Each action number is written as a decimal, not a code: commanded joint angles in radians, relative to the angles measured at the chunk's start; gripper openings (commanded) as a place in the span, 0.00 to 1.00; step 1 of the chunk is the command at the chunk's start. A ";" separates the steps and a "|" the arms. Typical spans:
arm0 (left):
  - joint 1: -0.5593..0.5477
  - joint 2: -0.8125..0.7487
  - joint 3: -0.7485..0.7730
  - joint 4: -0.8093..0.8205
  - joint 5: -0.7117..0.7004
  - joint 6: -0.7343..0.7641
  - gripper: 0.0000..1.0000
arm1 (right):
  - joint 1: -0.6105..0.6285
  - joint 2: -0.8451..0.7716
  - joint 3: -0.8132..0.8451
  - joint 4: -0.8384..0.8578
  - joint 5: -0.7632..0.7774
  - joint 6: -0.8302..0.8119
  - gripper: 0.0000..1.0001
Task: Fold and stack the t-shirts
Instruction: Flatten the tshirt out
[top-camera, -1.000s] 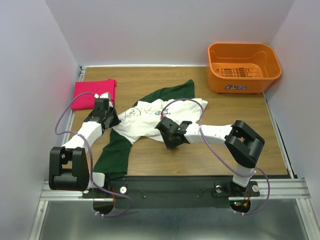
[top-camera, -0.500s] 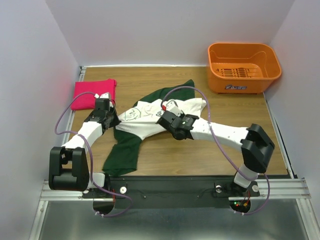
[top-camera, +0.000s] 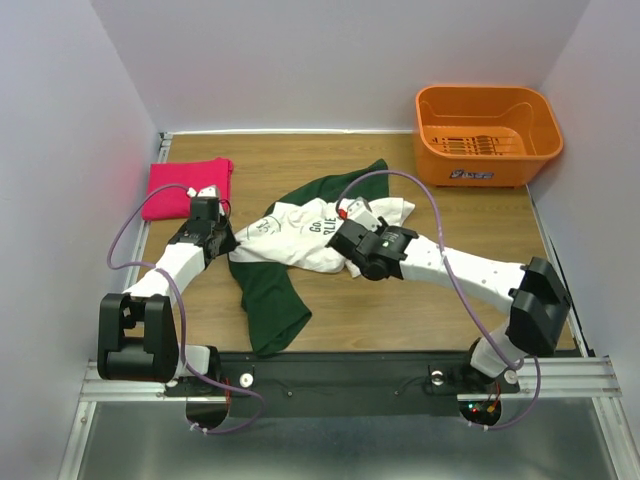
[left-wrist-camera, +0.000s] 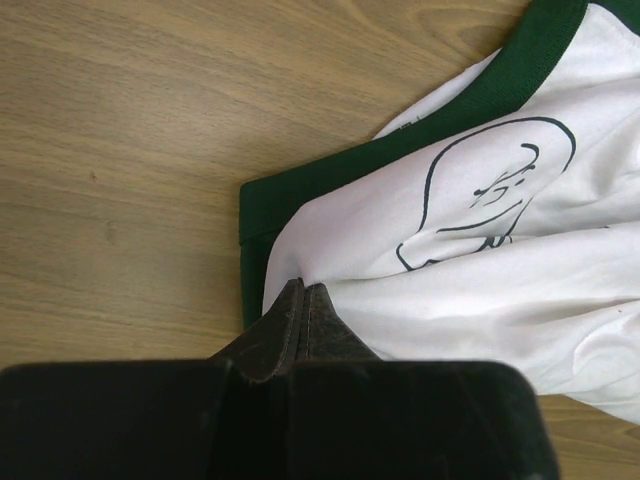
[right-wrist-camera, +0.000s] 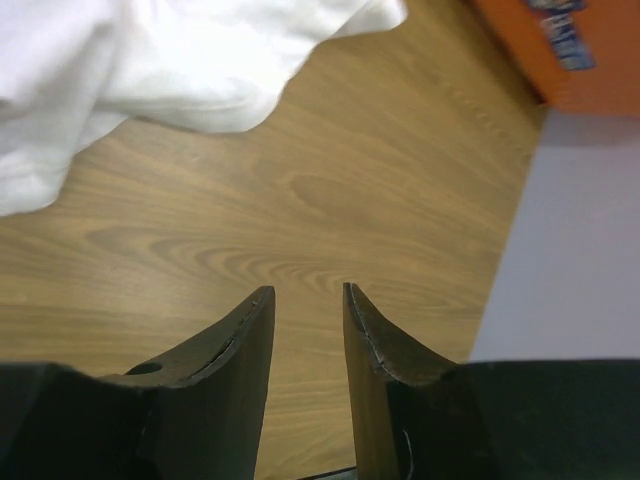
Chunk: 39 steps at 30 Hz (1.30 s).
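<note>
Wooden table (top-camera: 400, 310) | left gripper (left-wrist-camera: 305, 290) pinches white tee (top-camera: 290, 235) at left edge | right gripper (right-wrist-camera: 307, 292) parted, empty, above wood beside tee

Seen from overhead, the right arm (top-camera: 470, 275) covers the 4 o'clock part of the white shirt (top-camera: 285, 235), leaving only a few letters of its black print readable. In the left wrist view the shirt runs off the edge at 3 o'clock, and the closed left fingers (left-wrist-camera: 285, 325) hide the cloth edge under them. In the right wrist view the basket (right-wrist-camera: 515, 50) is clipped at 1 o'clock and its label is blurred.
</note>
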<state>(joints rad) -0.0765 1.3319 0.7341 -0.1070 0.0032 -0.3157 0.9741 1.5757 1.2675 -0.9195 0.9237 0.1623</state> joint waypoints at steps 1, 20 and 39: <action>0.004 -0.025 0.010 -0.002 -0.031 0.017 0.00 | -0.021 -0.078 -0.062 0.103 -0.177 0.111 0.39; 0.006 -0.034 0.002 0.009 -0.011 0.017 0.00 | -0.235 -0.023 -0.295 0.676 -0.756 0.132 0.45; 0.004 -0.017 0.007 0.009 -0.008 0.017 0.00 | -0.236 0.109 -0.286 0.740 -0.829 0.079 0.51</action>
<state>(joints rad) -0.0765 1.3319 0.7341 -0.1085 -0.0002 -0.3149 0.7341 1.6825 0.9604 -0.2401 0.0963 0.2592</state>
